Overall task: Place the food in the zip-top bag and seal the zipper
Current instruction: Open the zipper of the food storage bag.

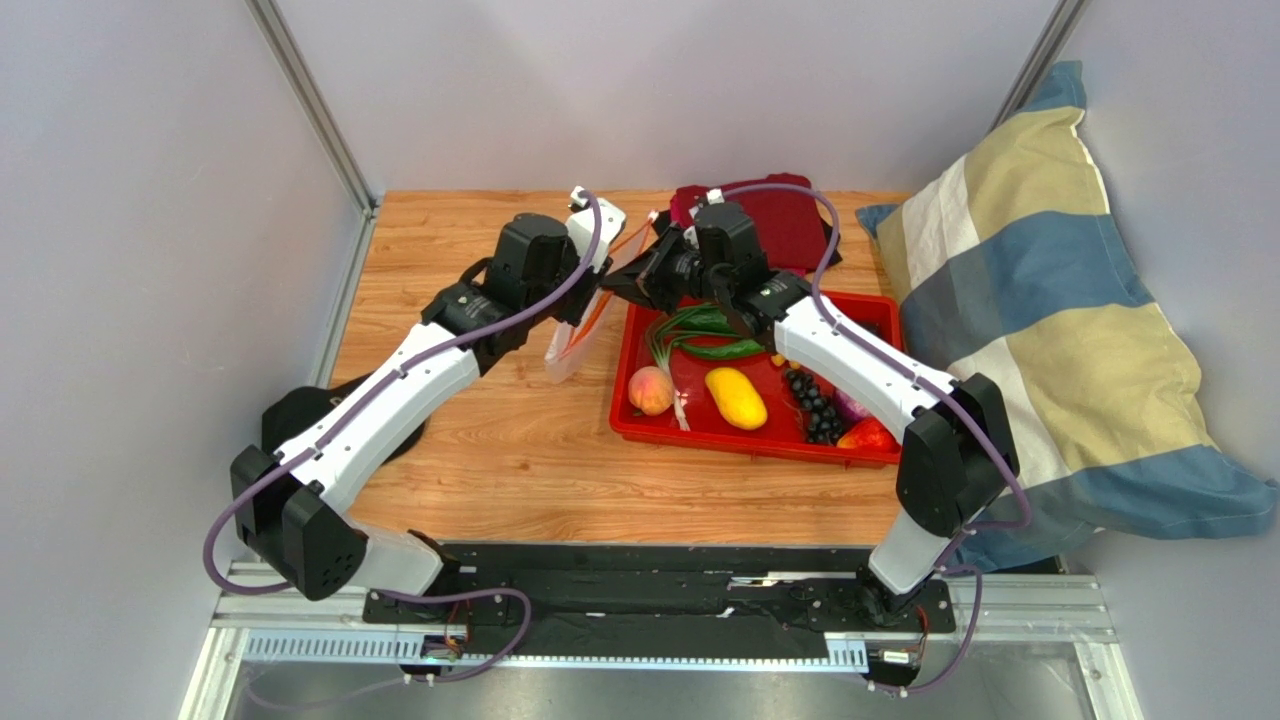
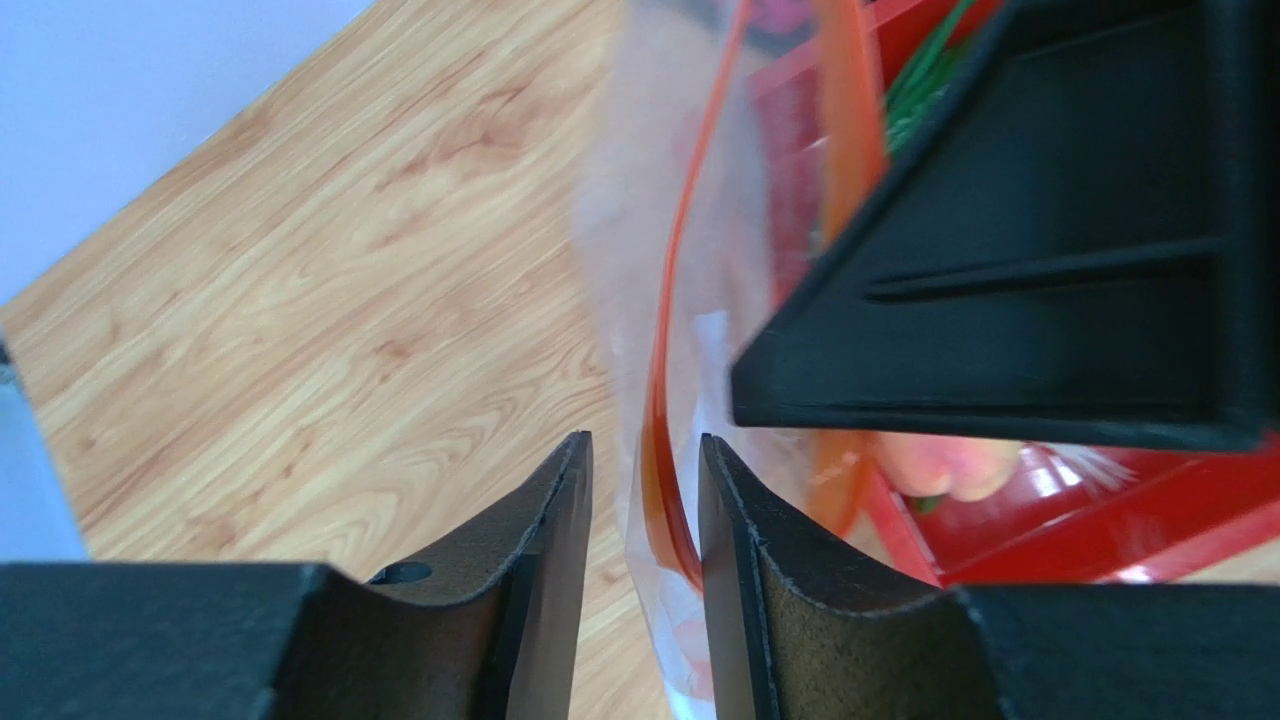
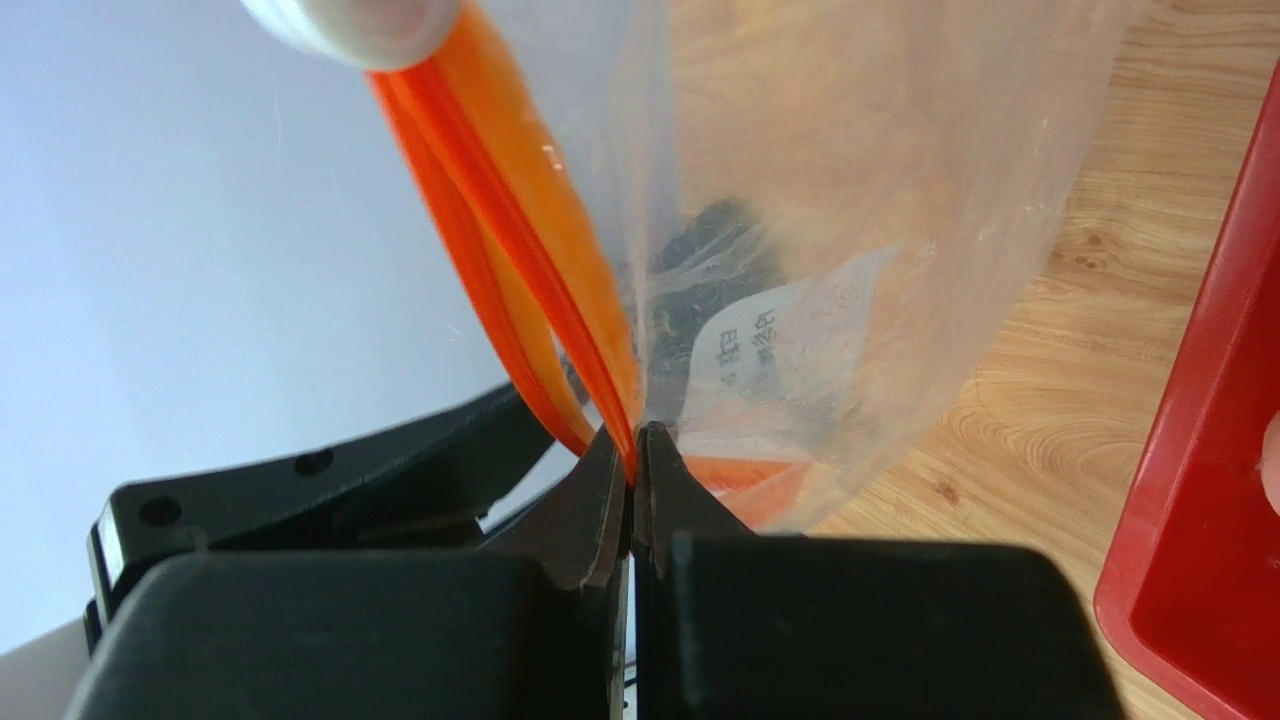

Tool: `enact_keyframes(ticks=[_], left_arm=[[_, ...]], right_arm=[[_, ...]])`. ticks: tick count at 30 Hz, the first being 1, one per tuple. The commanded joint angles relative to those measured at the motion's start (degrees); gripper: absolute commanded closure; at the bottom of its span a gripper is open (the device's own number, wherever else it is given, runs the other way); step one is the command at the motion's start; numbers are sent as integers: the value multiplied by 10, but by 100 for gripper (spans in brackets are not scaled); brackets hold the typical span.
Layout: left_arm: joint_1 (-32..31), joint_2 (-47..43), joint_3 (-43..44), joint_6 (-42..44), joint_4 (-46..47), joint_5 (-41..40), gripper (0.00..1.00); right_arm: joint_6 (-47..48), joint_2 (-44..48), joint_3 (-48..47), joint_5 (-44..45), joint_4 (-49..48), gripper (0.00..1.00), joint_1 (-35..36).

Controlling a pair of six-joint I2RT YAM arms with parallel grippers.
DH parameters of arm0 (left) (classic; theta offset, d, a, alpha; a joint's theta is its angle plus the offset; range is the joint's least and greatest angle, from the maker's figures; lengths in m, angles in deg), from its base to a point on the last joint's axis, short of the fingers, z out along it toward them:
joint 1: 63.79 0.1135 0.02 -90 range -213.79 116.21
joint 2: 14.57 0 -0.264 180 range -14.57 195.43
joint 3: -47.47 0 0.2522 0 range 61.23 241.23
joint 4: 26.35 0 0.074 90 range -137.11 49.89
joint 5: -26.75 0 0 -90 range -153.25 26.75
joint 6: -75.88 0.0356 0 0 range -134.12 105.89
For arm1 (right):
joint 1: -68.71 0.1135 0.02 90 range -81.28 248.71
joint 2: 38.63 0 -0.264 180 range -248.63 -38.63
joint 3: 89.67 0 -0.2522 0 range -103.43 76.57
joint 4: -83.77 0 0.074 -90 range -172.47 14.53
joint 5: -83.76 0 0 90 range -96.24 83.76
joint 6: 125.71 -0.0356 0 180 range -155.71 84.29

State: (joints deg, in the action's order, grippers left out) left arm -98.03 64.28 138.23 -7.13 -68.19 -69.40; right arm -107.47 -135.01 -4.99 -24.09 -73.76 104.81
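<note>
Here, in the top view, the left gripper (image 1: 598,293) and right gripper (image 1: 643,282) meet at the mouth of the zip-top bag (image 1: 574,348), which hangs just left of the red tray (image 1: 721,438). The food, including the peach (image 1: 651,390) and yellow fruit (image 1: 735,398), lies in the tray, with none visibly bagged. In the left wrist view, the fingers stand apart on either side of the zipper (image 2: 661,480) without pinching it, apparently placed to take that lip. In the right wrist view, the jaws are clamped on the zipper strip, probably anchoring one edge so the mouth can be spread for loading.
</note>
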Motion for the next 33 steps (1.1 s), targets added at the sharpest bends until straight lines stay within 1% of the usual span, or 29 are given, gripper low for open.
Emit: enact_keyframes(ticks=[1, 4, 5, 6, 7, 8, 9, 11, 12, 13, 14, 15, 16, 17, 18, 20, 21, 22, 23, 24, 25, 26, 28, 31, 32, 33], left_arm=[[1, -1, 20, 41, -7, -60, 60], [1, -1, 16, 55, -13, -68, 63], [7, -4, 18, 56, -15, -62, 67], [15, -7, 21, 54, -28, -18, 74], [24, -17, 27, 46, -38, 11, 88], [32, -19, 44, 44, -49, 37, 98], [53, -22, 55, 41, -72, 75, 100], [90, -26, 96, 12, -98, 124, 100], [114, -26, 110, -5, -125, 194, 100], [163, -23, 123, -29, -137, 218, 100], [182, -21, 144, -43, -149, 231, 100], [200, -20, 149, -50, -161, 282, 100], [226, -23, 153, -57, -165, 296, 100], [238, -26, 144, -63, -161, 320, 100], [249, -36, 135, -84, -143, 384, 100], [269, -42, 107, -113, -126, 435, 100], [276, -42, 99, -147, -104, 506, 100], [289, -41, 85, -166, -96, 531, 100], [296, -41, 78, -187, -69, 579, 100], [301, -41, 72, -223, -58, 595, 100], [305, -41, 66, -237, -52, 605, 100], [311, -41, 64, -246, -47, 621, 100], [311, -51, 54, -248, -51, 621, 100], [310, -80, 17, -239, -65, 550, 100], [310, -85, 7, -239, -78, 509, 100], [310, -93, -4, -245, -80, 495, 100]], right_arm=[[-4, 8, 9, -7, -21, 100, 4], [-1, 9, 12, -6, -19, 100, 3], [11, 10, 12, -3, -18, 100, 2], [21, 11, 10, 1, -1, 100, 2], [39, 10, 4, 13, 12, 100, 3], [84, 11, 2, 17, 19, 100, 0], [120, 12, 2, 20, 30, 100, -1], [181, 14, 4, 33, 43, 100, -7], [255, 15, 13, 33, 46, 100, -9], [285, 15, 17, 40, 51, 100, -9], [319, 16, 25, 40, 52, 100, -11], [365, 16, 39, 42, 53, 100, -13], [382, 17, 47, 49, 52, 100, -13], [393, 17, 52, 47, 48, 100, -15], [414, 15, 56, 44, 46, 100, -15], [424, 16, 59, 38, 26, 100, -15], [430, 15, 60, 33, 19, 100, -15], [450, 16, 59, 30, 12, 100, -14], [460, 17, 57, 31, 2, 100, -14], [468, 15, 55, 32, 1, 100, -14], [491, 14, 47, 26, 0, 100, -14], [500, 11, 42, 21, 3, 100, -14], [526, 5, 32, 11, 6, 100, -14], [549, -13, 9, -30, 27, 100, -14], [561, -18, -16, -43, 55, 98, -13], [566, -23, -25, -55, 66, 95, -14]])
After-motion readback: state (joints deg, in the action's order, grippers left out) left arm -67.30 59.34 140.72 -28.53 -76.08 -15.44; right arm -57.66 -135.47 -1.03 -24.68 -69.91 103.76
